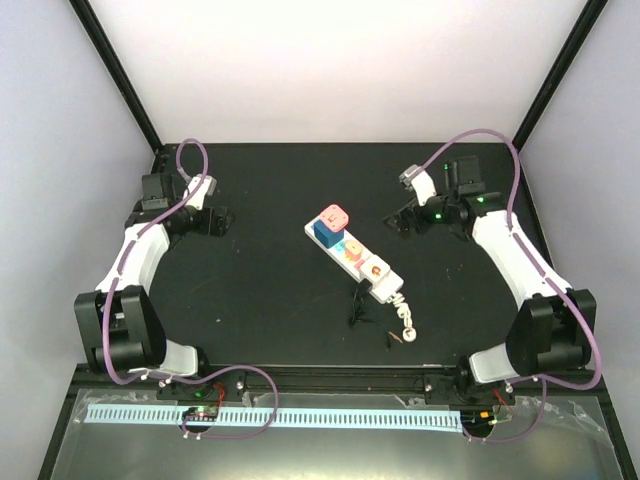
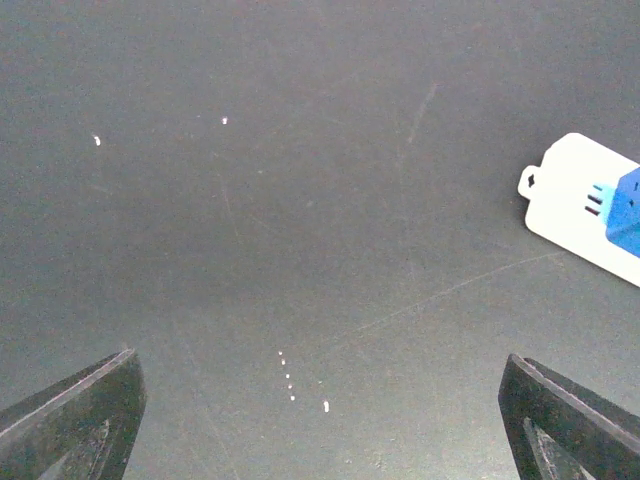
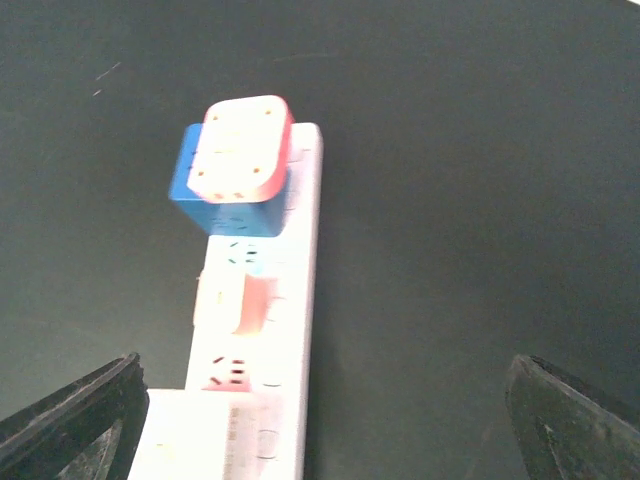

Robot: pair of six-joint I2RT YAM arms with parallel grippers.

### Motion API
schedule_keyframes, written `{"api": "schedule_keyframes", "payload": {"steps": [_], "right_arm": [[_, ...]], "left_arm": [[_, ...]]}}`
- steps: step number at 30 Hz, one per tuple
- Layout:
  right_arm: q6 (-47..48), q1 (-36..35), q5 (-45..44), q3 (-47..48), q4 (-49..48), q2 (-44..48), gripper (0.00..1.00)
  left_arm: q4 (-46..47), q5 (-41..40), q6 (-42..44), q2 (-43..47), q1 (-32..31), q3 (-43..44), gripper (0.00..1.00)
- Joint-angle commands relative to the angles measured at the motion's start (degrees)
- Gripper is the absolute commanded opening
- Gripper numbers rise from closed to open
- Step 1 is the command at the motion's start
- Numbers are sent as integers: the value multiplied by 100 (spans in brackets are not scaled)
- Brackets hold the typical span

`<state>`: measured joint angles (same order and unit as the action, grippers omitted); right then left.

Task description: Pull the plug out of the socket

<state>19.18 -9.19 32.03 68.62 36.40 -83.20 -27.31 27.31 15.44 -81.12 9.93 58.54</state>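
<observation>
Black worktop (image 1: 250, 300) carries the white power strip (image 1: 356, 256) diagonally at centre. Left gripper (image 2: 318, 358) and right gripper (image 3: 322, 360): jaws wide open, empty. Blue-and-pink cube plug (image 3: 238, 165) is seated at the strip's far end. The right wrist view shows it whole, the left wrist view only a corner.

A matte black bench top (image 1: 250, 300) bears a small thin dark object (image 1: 356, 308) toward the middle of its near edge, with a tiny reddish scrap (image 1: 394, 337) nearby. A pale perforated strip (image 1: 300, 417) runs below that edge.
</observation>
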Motion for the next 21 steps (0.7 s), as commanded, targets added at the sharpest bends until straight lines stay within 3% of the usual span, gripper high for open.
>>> {"api": "schedule_keyframes", "payload": {"steps": [1, 6, 14, 21], "right_arm": [[178, -596, -602, -193, 242, 255, 100], [107, -1115, -806, -321, 175, 175, 100], [-447, -1190, 261, 600, 215, -821, 100], [-926, -1199, 690, 1307, 78, -1707, 100]], "left_arm": [[181, 268, 73, 220, -67, -100, 99], [225, 451, 88, 355, -104, -256, 99], [42, 823, 344, 286, -389, -325, 99], [-77, 984, 465, 300, -536, -393, 99]]}}
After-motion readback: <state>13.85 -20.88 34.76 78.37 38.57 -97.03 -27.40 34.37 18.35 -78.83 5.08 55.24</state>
